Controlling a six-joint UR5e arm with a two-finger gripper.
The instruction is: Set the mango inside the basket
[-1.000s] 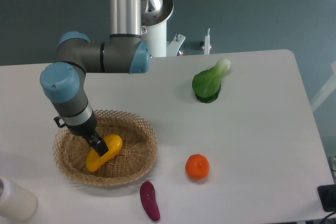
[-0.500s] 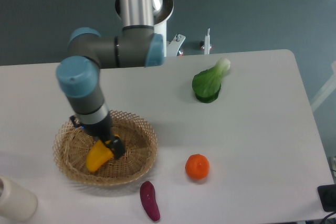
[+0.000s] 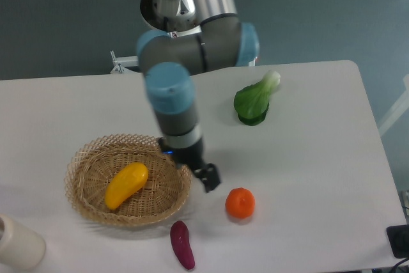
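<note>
At the far lower left corner, well left of the jaws, stands a cream cylinder [image 3: 19,244] with a smooth matte side, cut off by the frame edge. Next comes the basket [image 3: 86,206], a wide shallow oval of pale tan wicker with an open lattice rim; its right rim lies just left of the jaws. Inside it, on the woven floor, lies the mango [image 3: 126,185], smooth, elongated and slightly curved, yellow shading to orange at its upper right end, now clear of the gripper. Below the jaws and a little left lies a small glossy purple eggplant [image 3: 182,245] on the white desk [image 3: 319,158]. The gripper [image 3: 209,178] hangs from a grey arm with blue joint caps, low over the desk just past the basket's right rim; it holds nothing, and whether its dark jaws stand open or closed cannot be told. Just right and slightly below sits a round orange fruit [image 3: 240,202]. Further right and well above lies a leafy green bok choy [image 3: 254,100] with a pale stem.
</note>
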